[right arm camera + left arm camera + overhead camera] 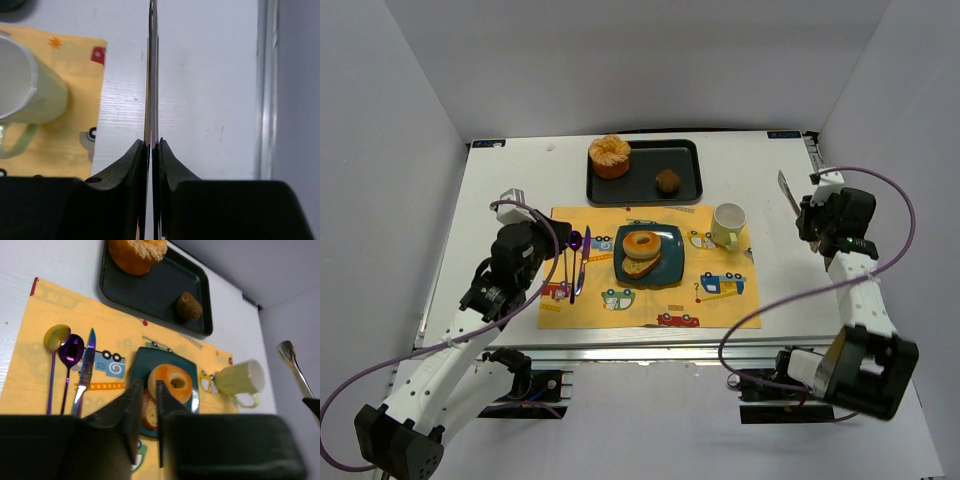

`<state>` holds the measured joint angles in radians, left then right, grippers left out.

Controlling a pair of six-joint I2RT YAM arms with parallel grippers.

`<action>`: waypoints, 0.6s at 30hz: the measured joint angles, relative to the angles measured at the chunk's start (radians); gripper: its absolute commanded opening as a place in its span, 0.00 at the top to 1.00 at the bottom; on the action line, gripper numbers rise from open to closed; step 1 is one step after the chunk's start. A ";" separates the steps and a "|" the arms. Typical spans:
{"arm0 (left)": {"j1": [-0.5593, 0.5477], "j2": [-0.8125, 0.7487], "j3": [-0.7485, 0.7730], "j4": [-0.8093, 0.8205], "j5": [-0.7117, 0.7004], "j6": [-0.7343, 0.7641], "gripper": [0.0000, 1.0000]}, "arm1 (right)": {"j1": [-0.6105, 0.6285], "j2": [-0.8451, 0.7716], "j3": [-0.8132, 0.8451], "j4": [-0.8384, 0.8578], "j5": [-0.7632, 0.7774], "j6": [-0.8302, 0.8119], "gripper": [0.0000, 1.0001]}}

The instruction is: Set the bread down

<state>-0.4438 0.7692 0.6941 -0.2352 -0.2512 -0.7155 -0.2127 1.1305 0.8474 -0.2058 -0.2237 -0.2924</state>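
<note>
The bread, an oval tan slice with a brown crust, lies on the dark blue square plate, partly under a ring donut. In the left wrist view the bread shows through the gap between my fingers, below the donut. My left gripper is raised left of the plate, jaws a narrow gap apart and empty. My right gripper is shut on thin metal tongs above the table's right side.
A black tray at the back holds a large orange pastry and a dark muffin. A pale green cup stands right of the plate. Two spoons and a knife lie on the yellow placemat.
</note>
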 measured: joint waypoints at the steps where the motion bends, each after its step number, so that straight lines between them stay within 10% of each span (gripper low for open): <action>1: 0.000 0.008 0.000 0.003 0.011 0.001 0.61 | -0.019 0.040 -0.017 0.024 0.001 0.019 1.00; 7: 0.000 0.024 0.000 0.002 0.043 -0.005 0.32 | -0.042 0.271 -0.172 0.204 0.015 0.057 0.94; 13: 0.000 0.024 0.000 -0.008 0.043 0.000 0.28 | -0.043 0.396 -0.155 0.249 -0.025 0.034 0.16; 18: 0.000 0.024 -0.001 -0.010 0.051 -0.001 0.29 | -0.057 0.429 -0.117 0.194 -0.063 -0.024 0.11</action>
<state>-0.4438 0.7933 0.6930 -0.2455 -0.1997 -0.7166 -0.2695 1.5593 0.7303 -0.0116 -0.2863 -0.3161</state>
